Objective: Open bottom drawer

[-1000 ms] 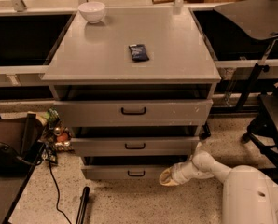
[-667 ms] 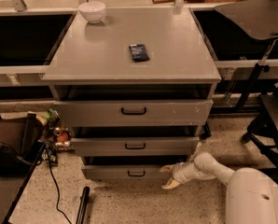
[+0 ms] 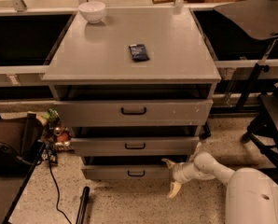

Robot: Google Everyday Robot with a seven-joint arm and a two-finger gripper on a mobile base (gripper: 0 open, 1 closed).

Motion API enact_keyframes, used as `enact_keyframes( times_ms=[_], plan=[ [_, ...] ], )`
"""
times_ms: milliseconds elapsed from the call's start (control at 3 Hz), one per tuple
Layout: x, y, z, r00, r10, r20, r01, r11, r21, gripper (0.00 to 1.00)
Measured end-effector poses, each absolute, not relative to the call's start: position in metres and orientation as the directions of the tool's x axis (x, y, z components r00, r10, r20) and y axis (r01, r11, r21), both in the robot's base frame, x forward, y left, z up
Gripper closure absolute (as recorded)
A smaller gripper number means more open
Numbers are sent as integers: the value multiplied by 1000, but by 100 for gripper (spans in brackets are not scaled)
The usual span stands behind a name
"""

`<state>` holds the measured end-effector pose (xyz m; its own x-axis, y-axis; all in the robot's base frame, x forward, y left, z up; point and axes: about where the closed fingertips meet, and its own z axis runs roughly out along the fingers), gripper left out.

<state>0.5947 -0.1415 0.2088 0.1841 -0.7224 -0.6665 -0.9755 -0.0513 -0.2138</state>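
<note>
The grey cabinet (image 3: 129, 55) has three drawers. The bottom drawer (image 3: 106, 172) is the lowest, a narrow grey front with a small black loop handle (image 3: 136, 173). It stands slightly out, with a dark gap above it. My gripper (image 3: 170, 176) is at the drawer's right end, to the right of the handle, near the floor. Its two pale fingers are spread, one up by the drawer's top corner and one (image 3: 174, 189) down toward the floor. It holds nothing. My white arm (image 3: 213, 168) reaches in from the lower right.
The middle drawer (image 3: 134, 146) and top drawer (image 3: 132, 112) are above. A white bowl (image 3: 92, 10) and a dark packet (image 3: 139, 52) lie on the cabinet top. A black bag (image 3: 10, 143) and cable (image 3: 52, 185) are at left, a chair (image 3: 269, 106) at right.
My gripper has stayed almost in place at the bottom drawer's right end, and its fingers have spread apart. The drawers have not moved.
</note>
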Motion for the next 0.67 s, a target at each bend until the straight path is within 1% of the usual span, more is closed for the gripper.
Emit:
enact_keyframes(
  times_ms=[667],
  plan=[
    [607, -122, 196, 171, -774, -609, -980, -74, -182, 0]
  ],
)
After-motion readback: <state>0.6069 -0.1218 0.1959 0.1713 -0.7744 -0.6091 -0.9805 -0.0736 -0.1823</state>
